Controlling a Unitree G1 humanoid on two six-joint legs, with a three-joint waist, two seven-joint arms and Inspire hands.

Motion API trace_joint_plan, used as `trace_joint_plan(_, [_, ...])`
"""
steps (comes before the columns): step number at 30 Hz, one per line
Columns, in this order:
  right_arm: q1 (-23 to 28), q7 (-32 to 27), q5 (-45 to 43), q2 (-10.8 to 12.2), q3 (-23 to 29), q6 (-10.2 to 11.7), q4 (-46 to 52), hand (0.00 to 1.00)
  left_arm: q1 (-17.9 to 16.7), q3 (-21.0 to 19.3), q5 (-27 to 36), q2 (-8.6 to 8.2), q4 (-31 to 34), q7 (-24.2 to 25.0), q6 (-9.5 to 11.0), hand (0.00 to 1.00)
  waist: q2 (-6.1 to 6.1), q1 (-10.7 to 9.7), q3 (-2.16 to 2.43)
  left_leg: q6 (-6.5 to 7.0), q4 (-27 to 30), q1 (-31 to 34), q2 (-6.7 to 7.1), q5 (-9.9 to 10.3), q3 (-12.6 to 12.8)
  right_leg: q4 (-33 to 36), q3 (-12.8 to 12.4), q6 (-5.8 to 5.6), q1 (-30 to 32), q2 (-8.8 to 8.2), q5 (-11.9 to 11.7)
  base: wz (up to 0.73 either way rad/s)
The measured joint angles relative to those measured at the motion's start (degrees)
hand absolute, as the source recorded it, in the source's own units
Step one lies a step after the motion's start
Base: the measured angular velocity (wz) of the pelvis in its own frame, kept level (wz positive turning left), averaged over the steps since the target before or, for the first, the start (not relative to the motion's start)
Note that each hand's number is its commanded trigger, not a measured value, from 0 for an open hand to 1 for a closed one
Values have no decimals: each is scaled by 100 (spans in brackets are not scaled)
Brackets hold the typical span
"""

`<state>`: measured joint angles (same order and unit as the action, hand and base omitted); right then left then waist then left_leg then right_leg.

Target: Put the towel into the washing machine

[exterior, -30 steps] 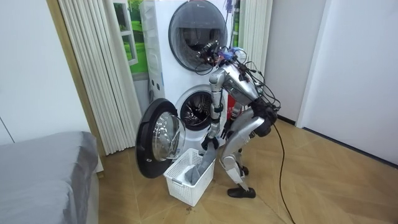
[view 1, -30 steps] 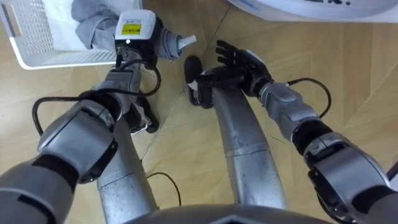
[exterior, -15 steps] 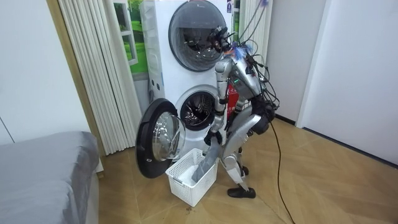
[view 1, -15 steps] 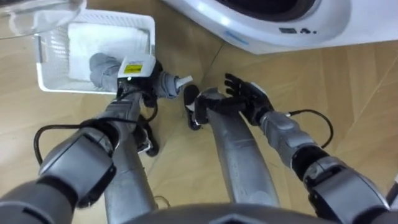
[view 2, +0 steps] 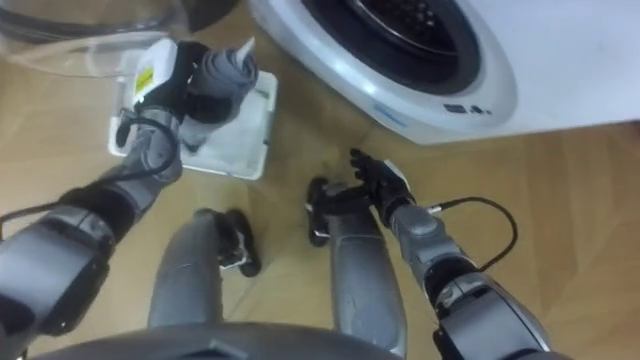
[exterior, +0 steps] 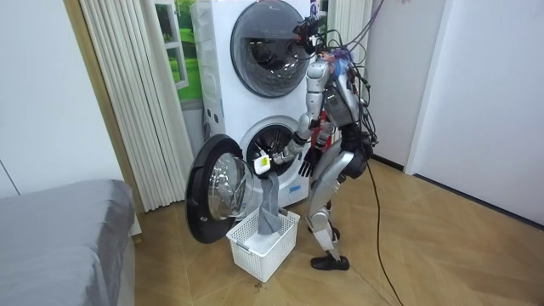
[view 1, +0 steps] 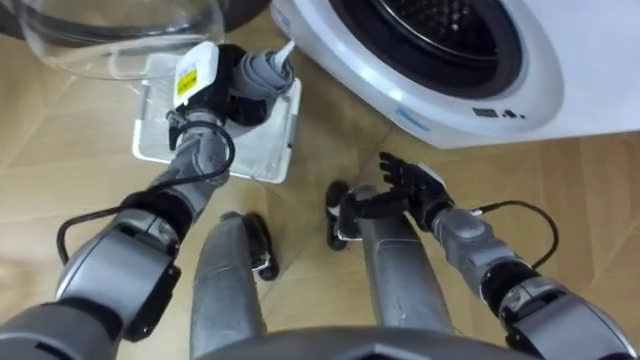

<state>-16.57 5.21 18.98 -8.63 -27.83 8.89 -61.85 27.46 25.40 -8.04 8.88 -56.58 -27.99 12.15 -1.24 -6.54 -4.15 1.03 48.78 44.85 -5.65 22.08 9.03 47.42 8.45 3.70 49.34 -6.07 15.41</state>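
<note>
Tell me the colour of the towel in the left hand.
Grey. The room view shows it best: the towel hangs from the left hand over the basket.

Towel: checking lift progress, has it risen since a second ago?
Yes. The left hand has raised the towel from the basket up to drum level; its lower end still hangs in it.

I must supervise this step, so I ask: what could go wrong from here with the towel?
1. The grey cloth towel hangs long from the left hand, its end down in the white slatted plastic basket; it might snag or drag the basket.
2. The round glass washer door stands open beside it; the cloth could catch there before reaching the dark drum opening.
</note>
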Motion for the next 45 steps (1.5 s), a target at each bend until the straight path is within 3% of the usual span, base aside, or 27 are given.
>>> trace_joint_plan(3, [-29,59,-133,-18,17,2,-1,0,-136,93,777,-74,333,449,0,100,8,63,24,17,-144,-57,45,-89,-34,-112,40,-17,-77,-40,-53,13])
trace_joint_plan(6, [-15,134,-219,-28,8,-16,35,0,-390,548,2060,-80,668,1108,2,100,17,75,59,44,-390,-202,58,-210,13,-332,69,-39,-228,-73,-150,6])
trace_joint_plan(7, [33,149,-273,-27,9,-17,113,0,-535,712,2607,-80,758,1446,-8,100,16,54,115,46,-499,-240,66,-257,21,-432,82,-47,-277,-72,-192,4])
trace_joint_plan(11, [59,232,-393,-24,47,-16,196,0,-886,1098,4411,-115,923,2688,-62,100,-10,48,148,44,-766,-429,82,-383,21,-739,107,-60,-486,-37,-332,0])
trace_joint_plan(13, [106,342,-387,-36,80,-14,277,0,-1013,1182,4925,-120,935,3201,-90,100,-15,38,158,45,-813,-451,89,-408,10,-795,123,-64,-528,-32,-352,3])
trace_joint_plan(17, [115,424,-384,-39,113,-14,402,0,-1063,1302,5369,-114,937,3869,-133,100,-14,61,159,43,-823,-421,59,-424,-15,-885,126,-61,-532,7,-420,-2])
trace_joint_plan(25, [218,590,-416,-54,226,-10,430,0,-1123,1304,5536,-17,1053,4351,-277,100,-39,39,179,43,-814,-445,40,-425,19,-896,120,-54,-554,29,-431,0])
trace_joint_plan(26, [218,621,-415,-57,253,-9,429,12,-1124,1301,5579,-3,1079,4370,-307,100,-38,39,185,42,-806,-450,40,-425,16,-920,134,-47,-574,43,-445,0])
trace_joint_plan(27, [218,633,-419,-54,271,-9,429,59,-1129,1298,5584,12,1117,4371,-319,100,-36,43,187,42,-805,-451,36,-425,10,-950,140,-46,-588,61,-465,-6])
trace_joint_plan(29, [242,659,-438,-55,274,47,434,100,-1159,1276,5582,89,1333,4393,-354,100,-35,60,198,34,-803,-448,9,-429,-3,-1019,136,-46,-611,105,-514,-6])
trace_joint_plan(37, [351,423,-432,-53,271,267,453,100,-1168,934,5687,66,1777,4446,-465,100,65,215,272,24,-827,-442,-72,-465,3,-1256,135,-34,-685,219,-688,-7])
trace_joint_plan(45, [320,400,-454,-18,284,337,452,100,-1168,831,5919,30,1850,4456,-467,100,80,264,265,21,-851,-445,-67,-501,-39,-1286,177,-25,-716,209,-708,3])
